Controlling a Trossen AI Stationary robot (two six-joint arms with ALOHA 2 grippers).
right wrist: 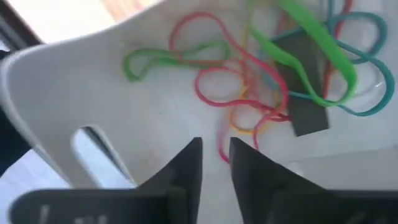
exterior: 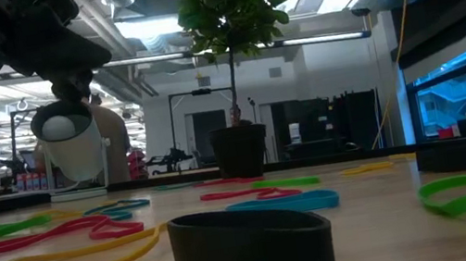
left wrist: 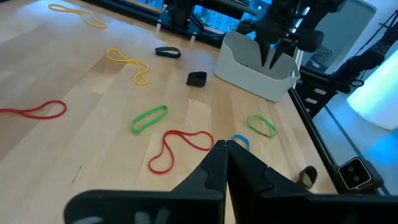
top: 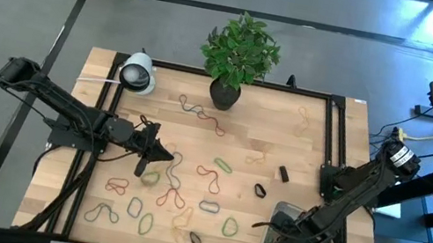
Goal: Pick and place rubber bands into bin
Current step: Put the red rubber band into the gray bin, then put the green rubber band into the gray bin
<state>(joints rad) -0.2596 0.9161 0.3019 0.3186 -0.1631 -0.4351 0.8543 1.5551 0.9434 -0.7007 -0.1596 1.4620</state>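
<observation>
Wooden desk [top: 320, 140], listed left to right: left hand [top: 167, 157] at mid-left, fingers pressed together and holding nothing, poised well above loose rubber bands [top: 168, 193] in green, red, pink and yellow spread across the centre; potted plant [top: 237, 54] at the far edge; bin [left wrist: 258, 68], pale plastic, at the near right corner, already containing a tangle of bands [right wrist: 273, 74]; right hand [right wrist: 214, 162] directly above the bin, fingers slightly parted with nothing between them. Step judged: drop into bin just made, release stage. Next move calls for lifting the right hand clear and returning to the nearest loose band on the desk
</observation>
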